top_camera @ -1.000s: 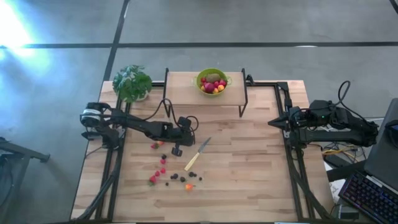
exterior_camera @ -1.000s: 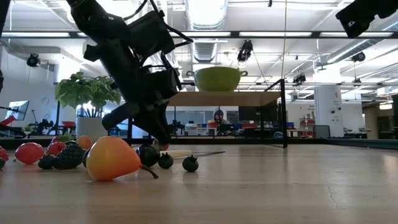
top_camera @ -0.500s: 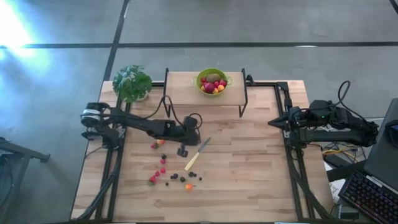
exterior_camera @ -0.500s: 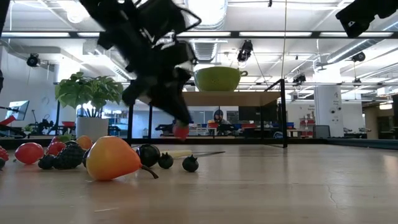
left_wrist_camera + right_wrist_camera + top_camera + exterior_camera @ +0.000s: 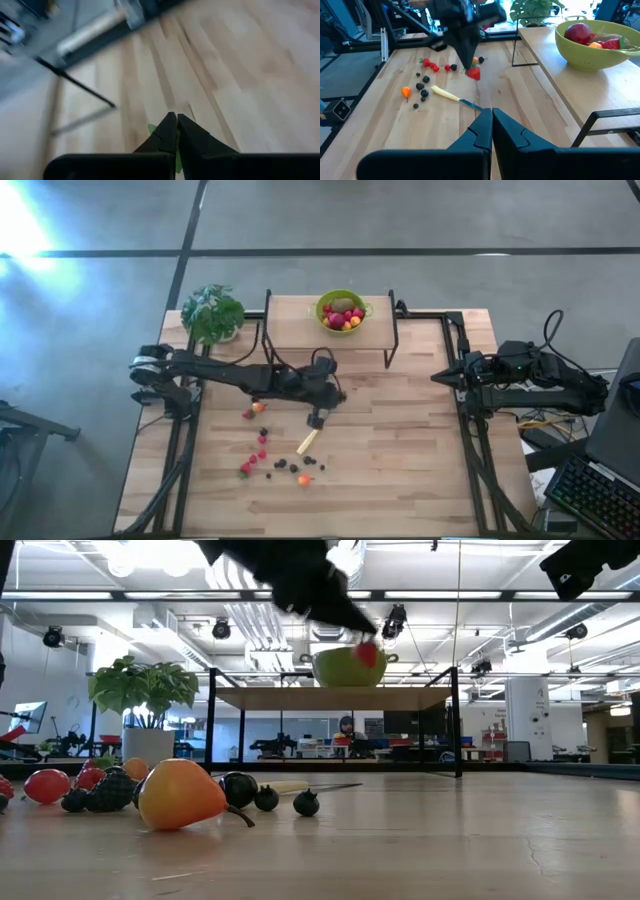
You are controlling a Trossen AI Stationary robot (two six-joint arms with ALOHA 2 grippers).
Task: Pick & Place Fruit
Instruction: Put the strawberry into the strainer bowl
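Observation:
My left gripper hangs over the middle of the table, shut on a red strawberry that also shows high up in the low view. Other loose fruit, red, dark and orange pieces, lies on the table's near left part. A green bowl with fruit in it stands on a raised wooden shelf at the far edge. My right gripper waits shut at the table's right edge. My left gripper pinches the strawberry at its green leafy end between the tips of its two fingers. The fingers slant down from the table's left. The strawberry hangs below the fingertips, lifted clear of the table.
A pale-handled knife lies on the table just near of the left gripper. A leafy potted plant stands at the far left corner. The shelf's black legs stand at its corners.
My left gripper has risen well above the table and gone toward the right, tipping up nearer to level. It stays shut on the strawberry, which was just above the tabletop and now hangs at about bowl height.

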